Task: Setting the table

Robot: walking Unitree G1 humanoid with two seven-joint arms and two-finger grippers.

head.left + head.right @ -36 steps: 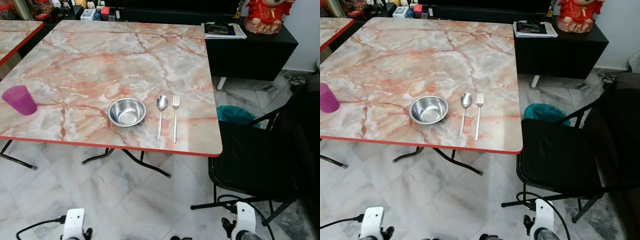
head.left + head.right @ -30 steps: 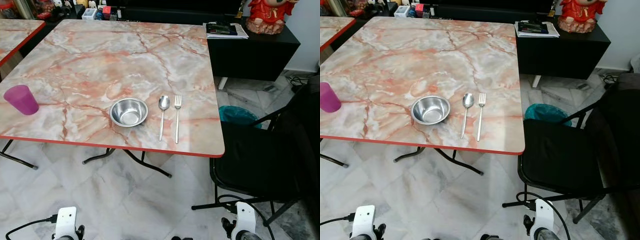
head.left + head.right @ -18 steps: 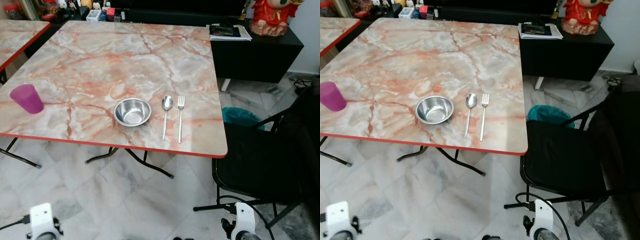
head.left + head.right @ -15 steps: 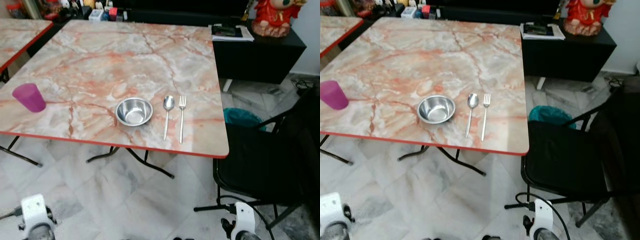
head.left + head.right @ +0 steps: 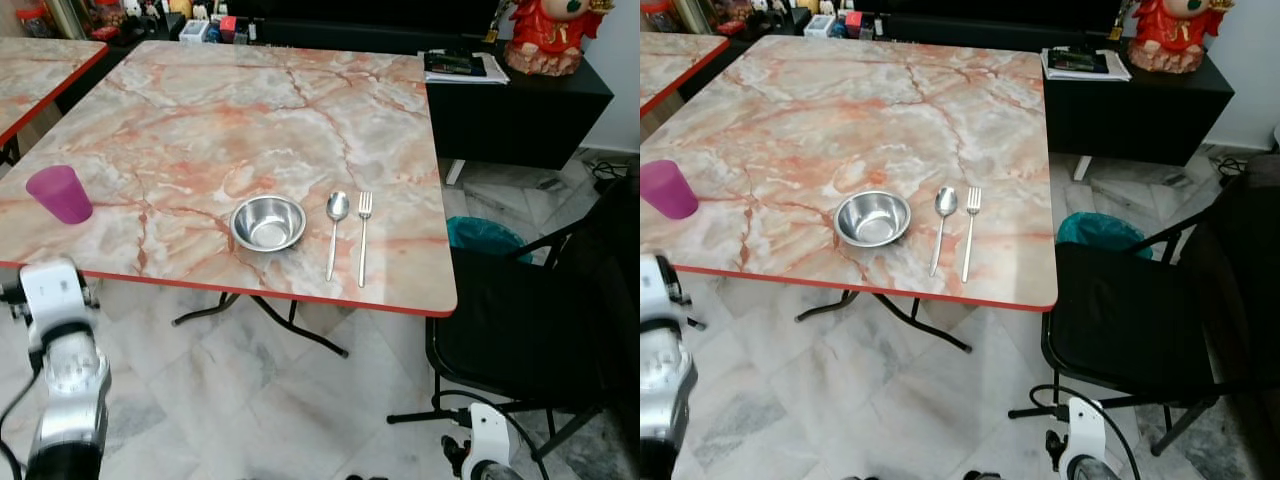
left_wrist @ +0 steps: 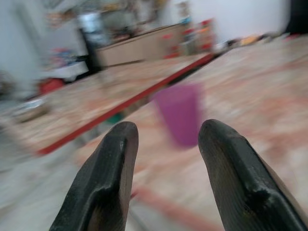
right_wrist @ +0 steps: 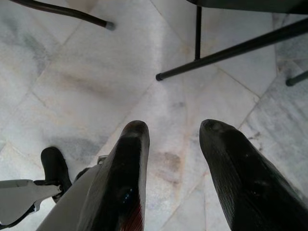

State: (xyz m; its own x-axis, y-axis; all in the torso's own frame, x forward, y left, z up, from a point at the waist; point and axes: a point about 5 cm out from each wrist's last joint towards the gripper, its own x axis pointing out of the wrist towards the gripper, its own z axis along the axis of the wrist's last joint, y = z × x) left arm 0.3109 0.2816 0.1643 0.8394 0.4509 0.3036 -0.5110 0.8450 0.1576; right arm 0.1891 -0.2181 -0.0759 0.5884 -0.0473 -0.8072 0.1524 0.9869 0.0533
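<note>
Purple cup (image 6: 180,113), blurred, is framed by the spread left gripper (image 6: 166,144); tipping is risked if struck off-centre, right gripper (image 7: 173,144) likewise parted, idle.

A round steel bowl (image 5: 268,222) sits upright and empty on the marble-patterned surface (image 5: 250,110), close to its red near edge. Just to the bowl's right lies a steel spoon (image 5: 334,231), its bowl end pointing away from the near edge and its handle running toward it. A steel fork (image 5: 363,236) lies just beside the spoon on the right, parallel to it, tines pointing the same way; the 2 pieces are near each other but apart. Well to the left, near the surface's left edge, a translucent purple cup (image 5: 60,194) stands upright, mouth up. In the left wrist view the cup (image 6: 180,113) appears blurred.
</note>
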